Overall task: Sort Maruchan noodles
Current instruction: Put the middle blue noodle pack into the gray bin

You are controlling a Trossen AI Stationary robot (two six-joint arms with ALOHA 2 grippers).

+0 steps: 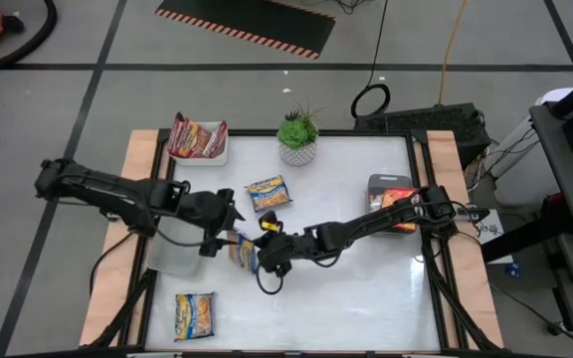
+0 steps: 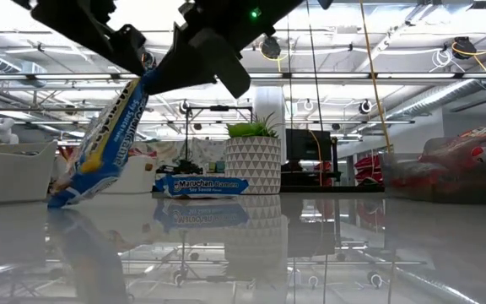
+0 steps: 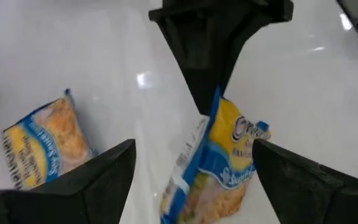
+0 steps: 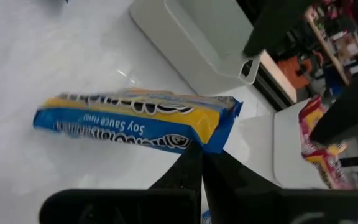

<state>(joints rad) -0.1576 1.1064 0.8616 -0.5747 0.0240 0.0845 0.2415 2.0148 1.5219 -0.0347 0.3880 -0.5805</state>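
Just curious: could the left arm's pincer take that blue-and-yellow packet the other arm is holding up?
Probably yes: the left pincer stands open right beside the held packet, nothing between them.

Noodle packet (image 4: 135, 121) crinkly glossy plastic; table (image 1: 366, 288) smooth, glossy white; planter (image 2: 253, 165) matt, faceted.

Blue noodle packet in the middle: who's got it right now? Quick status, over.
Right gripper shut on blue packet, lifted and tilted. Left gripper open beside it, fingers either side. Nothing blocking.

The left gripper (image 1: 229, 231) has its jaws wide apart. The right gripper (image 1: 263, 249), at its 4 o'clock, is pinched tight.
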